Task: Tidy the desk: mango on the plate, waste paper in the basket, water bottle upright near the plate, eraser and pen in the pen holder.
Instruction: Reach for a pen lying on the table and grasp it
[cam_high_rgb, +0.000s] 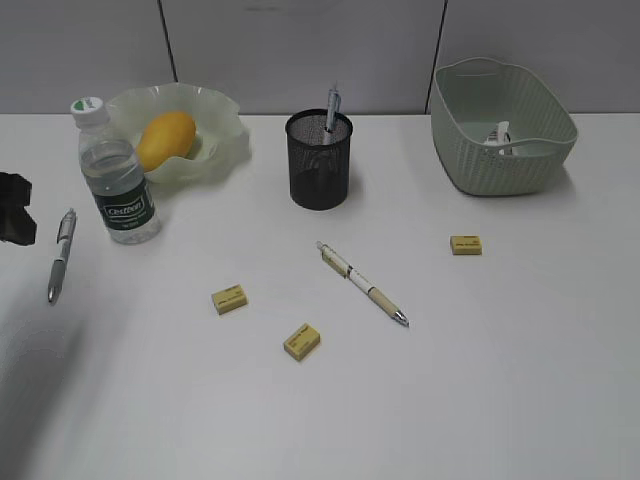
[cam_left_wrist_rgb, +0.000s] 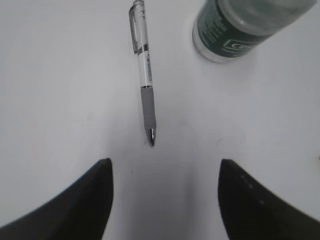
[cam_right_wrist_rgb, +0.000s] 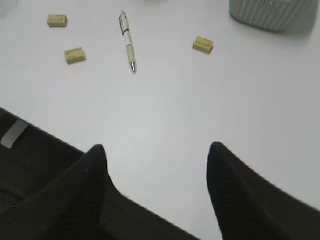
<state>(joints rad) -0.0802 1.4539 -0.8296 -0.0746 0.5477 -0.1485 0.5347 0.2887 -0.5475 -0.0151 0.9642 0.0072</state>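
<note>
Left gripper (cam_left_wrist_rgb: 162, 200) wide, empty, just short of grey pen (cam_left_wrist_rgb: 144, 75) beside bottle (cam_left_wrist_rgb: 240, 25). Right gripper (cam_right_wrist_rgb: 157, 195) wide, empty. Advance, straddle grip section, clear of bottle, pinch mid-barrel.

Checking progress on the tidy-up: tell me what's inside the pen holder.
One pen stands in the black mesh pen holder, its top poking above the rim. Whether an eraser lies at the bottom cannot be told; the dark mesh hides it.

Black left gripper (cam_left_wrist_rgb: 162, 200) with curved matte fingers, black right gripper (cam_right_wrist_rgb: 155, 195), finely textured fingers
</note>
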